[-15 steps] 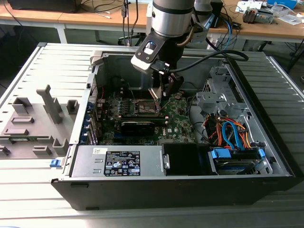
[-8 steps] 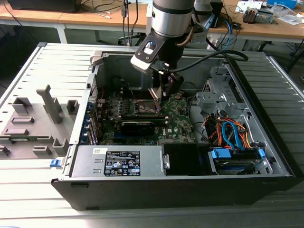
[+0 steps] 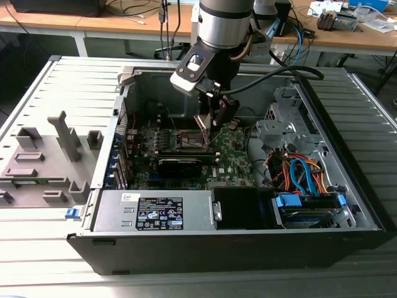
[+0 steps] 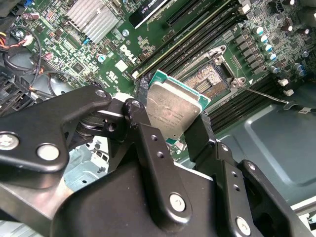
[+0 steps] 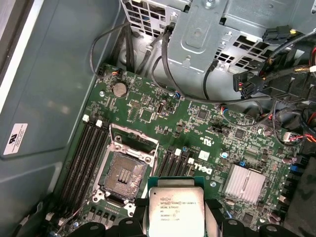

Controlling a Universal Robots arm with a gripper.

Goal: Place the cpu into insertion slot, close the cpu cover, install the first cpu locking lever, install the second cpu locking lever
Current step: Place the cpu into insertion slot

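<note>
Starting at the exterior view's left, grey fixture blocks (image 3: 46, 158) sit on the slatted counter (image 3: 37, 248), well apart from the slot and outside the open case (image 3: 236, 248). Inside the case, on the green board (image 5: 163, 111), the slot (image 3: 188, 140) lies bare, its dark gold centre showing in both wrist views. The cover (image 5: 132, 129) looks tipped up off the slot at one edge, and a thin lever (image 4: 264, 95) juts free just beside the slot. To the exterior view's right of the slot, and above the board, hangs the end effector (image 4: 170, 118), pinching the cpu (image 4: 173, 111) by two opposite edges with its metal face turned toward the second wrist camera. The chip is close to the slot but not yet in it. Farther to the right of the slot run bundled orange and blue cables (image 3: 304, 174). I judge the cpu to be light and quite stiff, a thin plate that will not flex. Its smooth metal face and narrow rim could slip under a loose grip, though. Its underside contacts and the slot's fine pins are probably the fragile parts, so the edges, as held here, seem the right place to grip, keeping the pads off both faces.
</note>
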